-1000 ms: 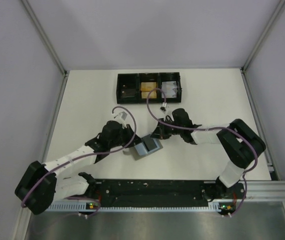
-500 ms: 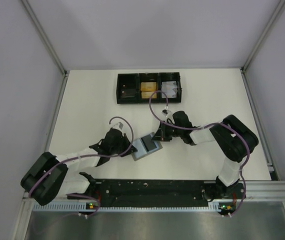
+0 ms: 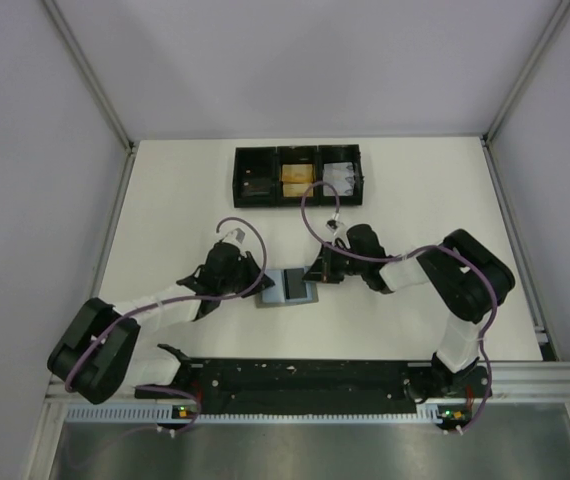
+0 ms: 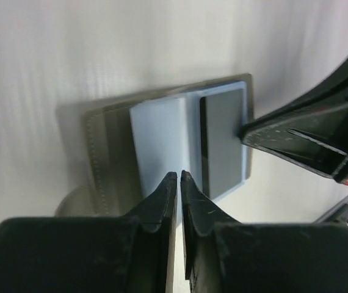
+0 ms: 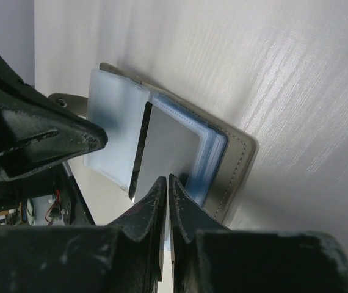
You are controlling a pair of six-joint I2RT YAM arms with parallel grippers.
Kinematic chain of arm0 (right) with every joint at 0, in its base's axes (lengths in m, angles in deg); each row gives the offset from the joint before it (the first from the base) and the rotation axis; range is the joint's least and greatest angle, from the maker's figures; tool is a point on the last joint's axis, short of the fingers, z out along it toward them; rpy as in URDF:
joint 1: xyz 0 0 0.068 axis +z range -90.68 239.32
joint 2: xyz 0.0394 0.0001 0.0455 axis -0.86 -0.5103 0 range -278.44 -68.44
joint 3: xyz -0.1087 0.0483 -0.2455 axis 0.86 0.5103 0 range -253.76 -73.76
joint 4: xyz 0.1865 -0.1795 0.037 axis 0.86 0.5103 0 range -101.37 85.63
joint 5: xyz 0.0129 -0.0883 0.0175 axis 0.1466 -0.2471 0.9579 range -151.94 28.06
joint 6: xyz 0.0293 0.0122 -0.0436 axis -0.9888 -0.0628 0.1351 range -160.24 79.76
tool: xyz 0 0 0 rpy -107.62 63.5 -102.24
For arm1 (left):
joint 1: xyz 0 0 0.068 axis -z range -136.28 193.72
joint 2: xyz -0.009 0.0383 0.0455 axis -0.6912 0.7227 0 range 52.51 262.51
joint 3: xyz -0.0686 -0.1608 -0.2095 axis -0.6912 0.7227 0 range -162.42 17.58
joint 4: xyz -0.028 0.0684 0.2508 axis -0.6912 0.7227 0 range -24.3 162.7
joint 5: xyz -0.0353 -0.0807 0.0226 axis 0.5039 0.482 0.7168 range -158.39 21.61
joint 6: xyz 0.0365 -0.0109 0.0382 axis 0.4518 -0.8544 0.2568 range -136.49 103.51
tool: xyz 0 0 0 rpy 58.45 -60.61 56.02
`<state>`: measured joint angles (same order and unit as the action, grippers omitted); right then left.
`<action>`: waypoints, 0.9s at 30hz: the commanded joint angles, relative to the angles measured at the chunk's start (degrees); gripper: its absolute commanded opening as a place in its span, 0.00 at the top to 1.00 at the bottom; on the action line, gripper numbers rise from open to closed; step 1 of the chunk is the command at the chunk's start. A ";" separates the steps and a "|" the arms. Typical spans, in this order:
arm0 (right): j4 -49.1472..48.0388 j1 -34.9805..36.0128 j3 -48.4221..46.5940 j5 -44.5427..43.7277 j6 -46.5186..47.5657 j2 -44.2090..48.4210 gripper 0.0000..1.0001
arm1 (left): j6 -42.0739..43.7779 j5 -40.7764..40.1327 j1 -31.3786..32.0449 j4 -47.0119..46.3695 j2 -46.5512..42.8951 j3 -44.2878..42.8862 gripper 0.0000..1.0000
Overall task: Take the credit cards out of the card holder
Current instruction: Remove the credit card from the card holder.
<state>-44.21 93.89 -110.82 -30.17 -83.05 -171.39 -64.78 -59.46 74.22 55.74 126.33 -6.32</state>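
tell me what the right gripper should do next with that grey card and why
Probably draw the right gripper straight back, sliding the grey card out of the pale blue sleeves. Its closed tips sit at the card's near edge, the card holder lies open on the table, and the left gripper, also closed, meets the opposite sleeve edge, seemingly steadying it.

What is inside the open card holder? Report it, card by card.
Pale blue plastic sleeves lie fanned inside the card holder, with one grey credit card showing among them. Whether more cards sit in the sleeves beneath cannot be seen; they are covered.
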 commanded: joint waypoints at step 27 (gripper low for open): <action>-3.63 -0.38 0.85 -0.39 -0.08 -0.75 0.96 | -4.09 5.83 2.81 -7.18 9.32 -5.89 0.69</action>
<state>-46.14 93.89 -110.14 -30.20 -83.97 -171.81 -68.78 -54.43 76.83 51.89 134.05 -9.99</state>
